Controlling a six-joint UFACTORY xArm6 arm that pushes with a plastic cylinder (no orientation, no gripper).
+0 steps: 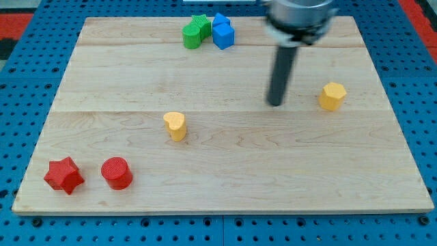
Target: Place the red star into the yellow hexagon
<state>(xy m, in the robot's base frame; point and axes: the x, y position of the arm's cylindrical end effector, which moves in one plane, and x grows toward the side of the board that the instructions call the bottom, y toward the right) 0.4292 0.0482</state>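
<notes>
The red star [63,175] lies near the board's bottom-left corner. The yellow hexagon [332,96] stands at the view's right, in the upper half. My tip [275,103] moves over the board a little left of the yellow hexagon, apart from it and far to the upper right of the red star. The dark rod rises from the tip toward the view's top.
A red cylinder [117,173] stands right beside the red star. A yellow heart [175,126] sits left of centre. A green block [196,31] and a blue block [222,31] touch each other at the top edge. The wooden board [225,178] lies on a blue pegboard.
</notes>
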